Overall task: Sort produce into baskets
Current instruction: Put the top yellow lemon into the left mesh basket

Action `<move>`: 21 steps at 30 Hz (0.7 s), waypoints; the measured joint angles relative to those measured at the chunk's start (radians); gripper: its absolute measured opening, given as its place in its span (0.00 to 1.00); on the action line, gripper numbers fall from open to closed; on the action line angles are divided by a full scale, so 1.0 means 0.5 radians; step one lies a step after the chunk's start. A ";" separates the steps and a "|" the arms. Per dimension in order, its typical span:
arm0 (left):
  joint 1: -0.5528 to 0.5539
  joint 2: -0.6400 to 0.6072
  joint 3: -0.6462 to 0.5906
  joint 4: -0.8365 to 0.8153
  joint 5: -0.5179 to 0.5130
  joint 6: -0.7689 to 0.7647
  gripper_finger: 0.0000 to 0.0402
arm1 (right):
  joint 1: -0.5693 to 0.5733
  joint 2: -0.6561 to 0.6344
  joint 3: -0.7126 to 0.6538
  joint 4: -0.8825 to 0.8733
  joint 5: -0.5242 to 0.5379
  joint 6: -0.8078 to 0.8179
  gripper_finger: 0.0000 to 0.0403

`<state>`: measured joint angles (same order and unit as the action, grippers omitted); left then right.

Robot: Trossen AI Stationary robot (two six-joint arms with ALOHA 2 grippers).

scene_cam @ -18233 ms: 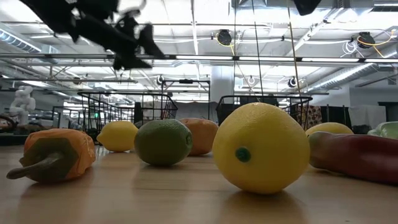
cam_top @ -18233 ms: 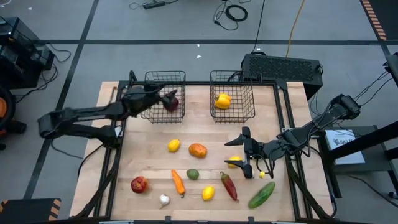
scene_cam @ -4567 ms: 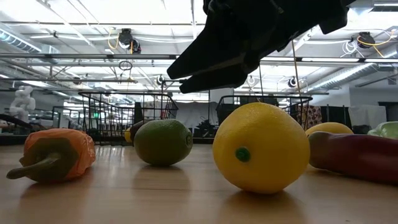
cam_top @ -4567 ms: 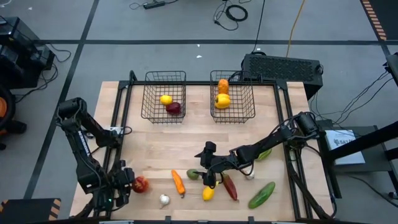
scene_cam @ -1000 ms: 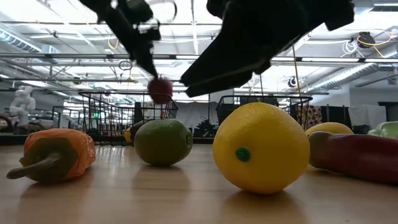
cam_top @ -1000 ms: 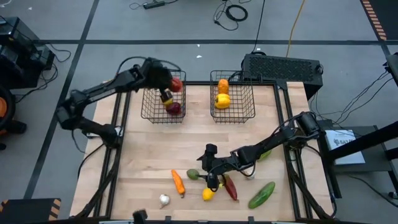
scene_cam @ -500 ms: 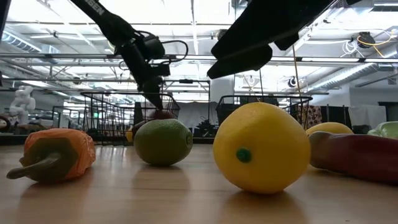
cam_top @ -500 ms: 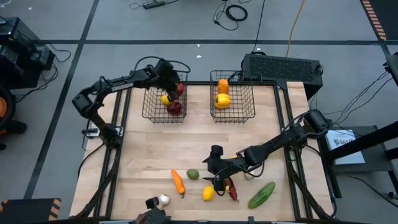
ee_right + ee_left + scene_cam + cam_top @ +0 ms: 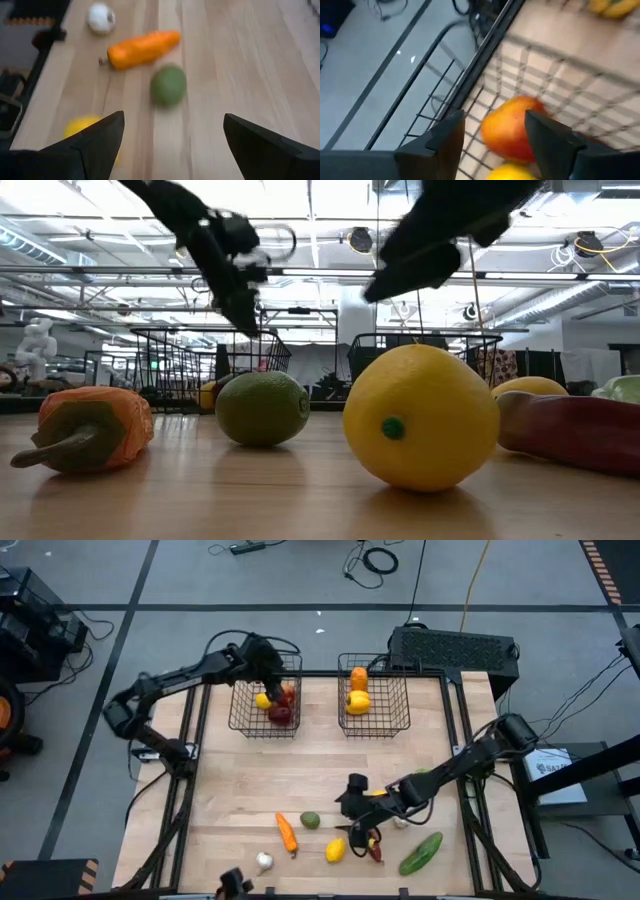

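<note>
While L claw [image 9: 268, 680] gapes over basket [image 9: 245, 718], apple [image 9: 512, 128] below

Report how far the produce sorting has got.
Done: left basket holds a lemon and red apples; right basket holds yellow-orange pieces. In hand: left end effector open over the left basket; right end effector open above the chilli. Left: orange pepper, lime, lemon, garlic, cucumber.
</note>
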<state>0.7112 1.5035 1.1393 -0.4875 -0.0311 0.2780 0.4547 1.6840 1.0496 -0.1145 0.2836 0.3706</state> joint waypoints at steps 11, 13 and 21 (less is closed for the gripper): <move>-0.652 -0.600 0.000 -0.217 0.224 -0.257 0.56 | 0.119 -0.338 0.001 -0.992 0.006 0.647 0.82; -0.816 -0.609 0.000 -0.216 0.223 -0.302 0.56 | 0.161 -0.345 0.001 -1.148 -0.002 0.708 0.82; -1.416 -0.506 -0.001 -0.216 -0.015 -0.441 0.56 | 0.294 -0.328 -0.003 -1.341 0.110 0.653 0.82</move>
<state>0.0032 1.2507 1.1389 -0.5957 -0.0384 0.0574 0.6014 1.5200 1.0480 -0.7851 0.3384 0.6972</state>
